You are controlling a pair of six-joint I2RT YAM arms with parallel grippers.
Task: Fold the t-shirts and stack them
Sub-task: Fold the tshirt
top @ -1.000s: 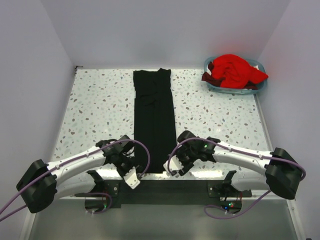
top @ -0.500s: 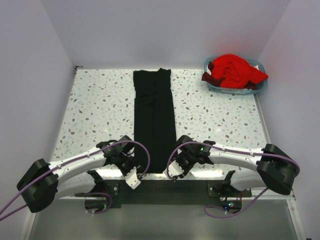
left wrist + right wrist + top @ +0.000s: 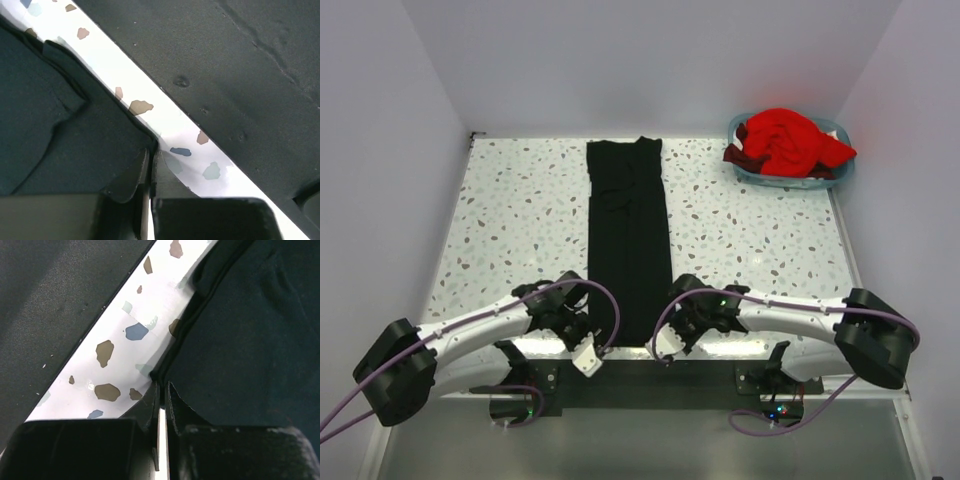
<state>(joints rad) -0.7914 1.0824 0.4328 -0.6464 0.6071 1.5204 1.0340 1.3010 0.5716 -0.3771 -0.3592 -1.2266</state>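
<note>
My left tool (image 3: 150, 155) is clenched, its two fingers pressed together right at the near left corner of the black t-shirt (image 3: 60, 130). From the wrist view I judge the hem corner is nipped between the tips, though only a sliver of cloth can be in there. My right tool (image 3: 162, 387) mirrors it: clamped tight at the near right corner of the same shirt (image 3: 250, 340), with the fabric edge running straight into the tips.

From above, both tools sit low at the near edge of the counter (image 3: 510, 220), one on each side of the shirt's bottom hem. The black t-shirt (image 3: 628, 240) lies flat as a long narrow strip, sides already turned in, running from the near edge to the far edge of the counter. The red t-shirt (image 3: 788, 140) is heaped in the blue basket (image 3: 790, 181) at the far right corner, untouched.

So I read this as the grasp for the lengthwise fold of the black shirt. The next move calls for lifting both corners together, level and at matched pace, then carrying them away from me toward the collar end. If either pinch is shallow, that corner will slip out on the lift.
</note>
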